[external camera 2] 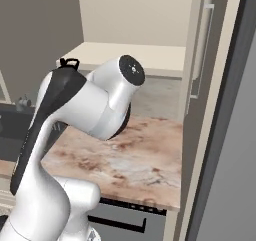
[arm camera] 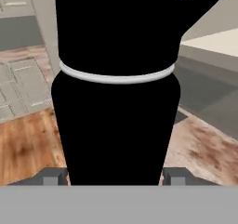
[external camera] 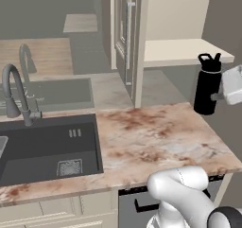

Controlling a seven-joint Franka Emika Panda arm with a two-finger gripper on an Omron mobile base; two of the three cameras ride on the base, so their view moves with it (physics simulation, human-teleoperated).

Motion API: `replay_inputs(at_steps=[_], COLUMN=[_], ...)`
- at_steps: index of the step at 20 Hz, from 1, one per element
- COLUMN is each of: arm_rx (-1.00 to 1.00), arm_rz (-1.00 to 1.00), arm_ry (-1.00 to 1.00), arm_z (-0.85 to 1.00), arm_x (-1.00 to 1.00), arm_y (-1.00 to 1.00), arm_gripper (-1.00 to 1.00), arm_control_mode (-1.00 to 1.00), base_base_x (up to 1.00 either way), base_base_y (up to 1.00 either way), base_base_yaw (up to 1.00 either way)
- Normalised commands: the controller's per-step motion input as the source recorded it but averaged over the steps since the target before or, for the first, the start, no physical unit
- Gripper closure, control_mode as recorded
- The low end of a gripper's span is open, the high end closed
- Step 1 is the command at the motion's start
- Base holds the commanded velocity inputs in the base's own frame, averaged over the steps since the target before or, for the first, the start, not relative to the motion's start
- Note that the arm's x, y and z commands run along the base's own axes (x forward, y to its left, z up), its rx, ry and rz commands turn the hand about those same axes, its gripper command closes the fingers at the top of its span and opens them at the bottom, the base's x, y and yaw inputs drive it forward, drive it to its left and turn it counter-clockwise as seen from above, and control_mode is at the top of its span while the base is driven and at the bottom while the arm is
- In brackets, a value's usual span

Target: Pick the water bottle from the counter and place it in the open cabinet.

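Note:
The black water bottle (external camera: 207,87) stands upright by the far right corner of the marbled counter (external camera: 142,137), its base at or just above the slab. My gripper (external camera: 213,96) comes in from the right and is shut on the bottle's body. In the hand view the water bottle (arm camera: 116,102) sits between both fingertips (arm camera: 55,176), with the gripper (arm camera: 115,177) closed on it. Its loop cap (external camera 2: 69,63) peeks out behind my arm. The open cabinet shelf (external camera: 184,52) lies just behind and above the bottle, level with its cap, also seen as the shelf (external camera 2: 130,52).
The cabinet door (external camera: 128,33) with its long bar handle stands open to the left of the shelf. A dark sink (external camera: 47,146) with a grey faucet (external camera: 16,94) takes up the counter's left. A tall dark panel (external camera 2: 230,135) borders the right side.

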Motion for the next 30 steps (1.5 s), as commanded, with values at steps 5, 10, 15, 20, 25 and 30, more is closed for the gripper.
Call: replay_inputs(at_steps=[5, 10, 15, 20, 25, 30], arm_rx=[0.00, 0.00, 0.00, 0.00, 0.00, -0.01], arm_rz=[-0.45, -0.20, 0.00, 0.00, -0.05, -0.01], arm_ry=[-0.03, 0.00, 0.00, 0.00, 0.02, -0.02], arm_z=[0.10, 0.01, 0.10, 0.27, 0.20, 0.00], arm_x=[0.34, 0.55, 0.36, 0.02, 0.13, 0.30], arm_y=[0.00, 0.00, 0.00, 0.00, -0.02, 0.01], arm_gripper=[1.00, 1.00, 1.00, 1.00, 1.00, 1.00], arm_control_mode=[-1.00, -1.00, -1.00, -1.00, -1.00, -1.00], base_base_x=[0.00, 0.00, 0.00, 0.00, 0.00, 0.00], base_base_y=[0.00, 0.00, 0.00, 0.00, 0.00, 0.00], base_base_yaw=[0.00, 0.00, 0.00, 0.00, 0.00, 0.00])
